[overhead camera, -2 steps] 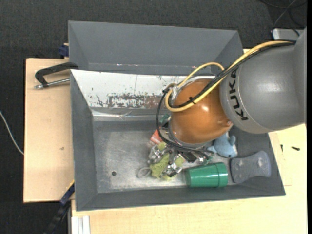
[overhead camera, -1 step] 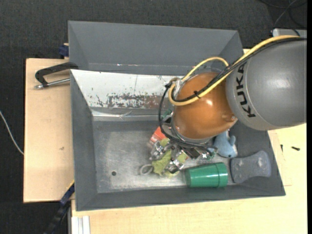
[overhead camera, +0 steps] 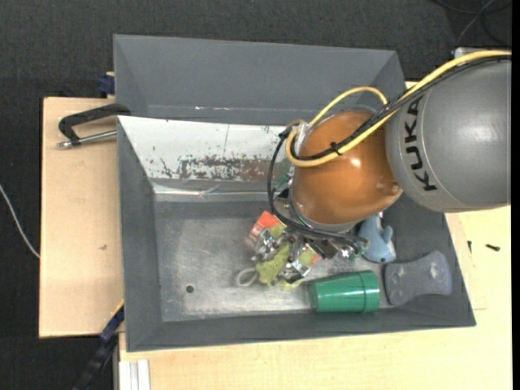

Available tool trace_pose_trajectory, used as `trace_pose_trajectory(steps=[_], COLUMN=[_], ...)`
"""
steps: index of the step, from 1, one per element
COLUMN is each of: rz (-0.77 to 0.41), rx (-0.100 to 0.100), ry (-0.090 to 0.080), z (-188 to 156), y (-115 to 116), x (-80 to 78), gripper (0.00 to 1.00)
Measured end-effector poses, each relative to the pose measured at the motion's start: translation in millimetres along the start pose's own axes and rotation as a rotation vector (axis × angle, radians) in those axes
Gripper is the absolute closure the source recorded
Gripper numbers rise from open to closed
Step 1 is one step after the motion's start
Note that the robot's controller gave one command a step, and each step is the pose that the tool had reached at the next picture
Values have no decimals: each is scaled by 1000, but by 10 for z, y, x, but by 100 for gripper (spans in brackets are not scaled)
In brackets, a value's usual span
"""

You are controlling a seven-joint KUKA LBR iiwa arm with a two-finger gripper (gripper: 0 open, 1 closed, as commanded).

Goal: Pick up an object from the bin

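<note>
Black letters "KUKA" stood on the grey arm (overhead camera: 463,136) at the upper right of the frame, turned sideways. That arm hung over the right half of the bin (overhead camera: 244,55).

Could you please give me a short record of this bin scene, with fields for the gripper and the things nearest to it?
Bin: grey metal bin
Gripper: gripper down at the small heap, under the orange cover
Heap: yellow-green and orange bits, tangled
Nearby: green cylinder on its side; grey flat piece; light blue piece
</note>
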State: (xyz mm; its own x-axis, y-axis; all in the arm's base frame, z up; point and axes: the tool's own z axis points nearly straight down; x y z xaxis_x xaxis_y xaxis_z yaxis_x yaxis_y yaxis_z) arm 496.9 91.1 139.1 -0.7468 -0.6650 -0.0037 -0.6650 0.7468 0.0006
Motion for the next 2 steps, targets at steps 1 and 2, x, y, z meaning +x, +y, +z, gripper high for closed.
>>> trace_pose_trajectory(steps=[1,2], rz=[0,1], rx=[2,3], ry=[-3,-4], z=[-138,-210], y=[-4,-7], x=[-6,-13], gripper=[100,100])
